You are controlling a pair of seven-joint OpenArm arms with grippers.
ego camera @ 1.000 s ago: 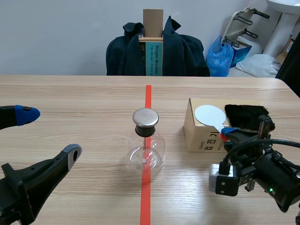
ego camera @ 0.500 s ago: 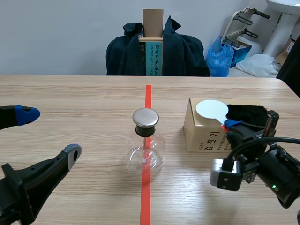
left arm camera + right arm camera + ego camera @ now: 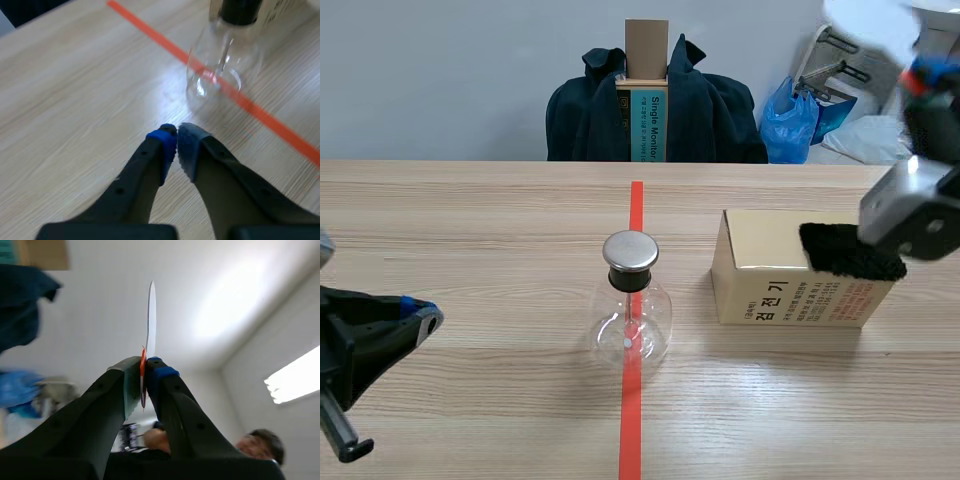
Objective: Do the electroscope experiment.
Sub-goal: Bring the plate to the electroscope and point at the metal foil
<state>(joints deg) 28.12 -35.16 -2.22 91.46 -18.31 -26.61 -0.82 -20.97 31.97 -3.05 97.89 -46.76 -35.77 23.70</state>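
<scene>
up from the korean-printed cardboard box [image 3: 760, 275], the right gripper [image 3: 144, 366] now hangs high over the table's [image 3: 470, 210] right edge, pinching the white disc wand [image 3: 151, 315], seen edge-on from its wrist. left gripper [image 3: 176, 137] has closed empty by the left edge; the electroscope flask [image 3: 633, 310] stands mid-table on the tape [image 3: 636, 200].

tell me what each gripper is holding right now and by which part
The right gripper holds a thin white disc by its orange-red handle, pinched between its fingers. The left gripper is shut on nothing.
</scene>
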